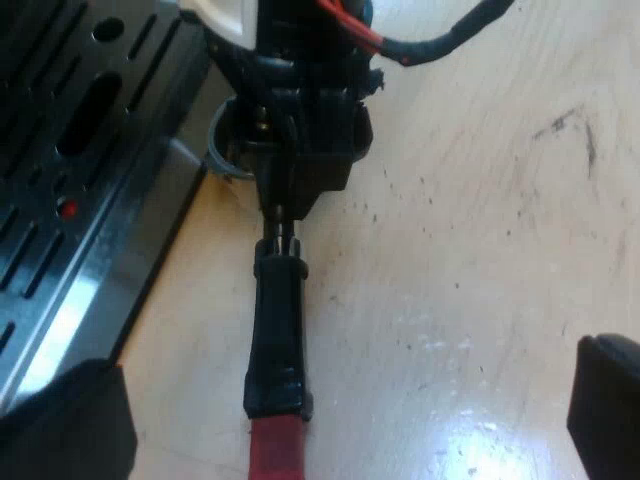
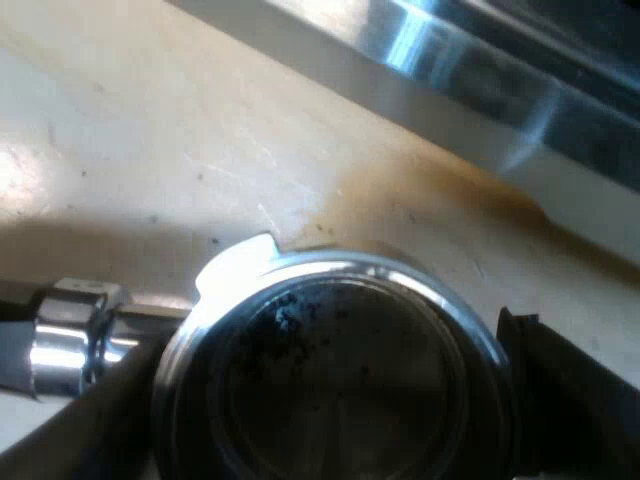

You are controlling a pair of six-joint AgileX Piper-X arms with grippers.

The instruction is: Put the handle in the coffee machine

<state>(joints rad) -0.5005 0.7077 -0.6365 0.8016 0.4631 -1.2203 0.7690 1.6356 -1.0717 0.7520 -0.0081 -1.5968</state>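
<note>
The metal holder [image 1: 276, 340] lies on the pale wooden table beside the machine's drip tray, its dark handle ending in red [image 1: 275, 450]. My left gripper [image 1: 335, 425] is open, with one finger on each side of the handle's red end and well clear of it. The right gripper [image 1: 300, 130] sits over the holder's round basket [image 1: 222, 150]. In the right wrist view the basket [image 2: 335, 370] has dark grounds inside. My right gripper [image 2: 330, 410] has its fingers [image 2: 560, 390] pressed against the rim on both sides.
The espresso machine's slotted drip tray [image 1: 90, 150], with a small red dot, runs alongside the holder. Its shiny metal edge [image 2: 450, 70] lies just past the basket. The bare wooden table [image 1: 480, 250] extends on the handle's other side.
</note>
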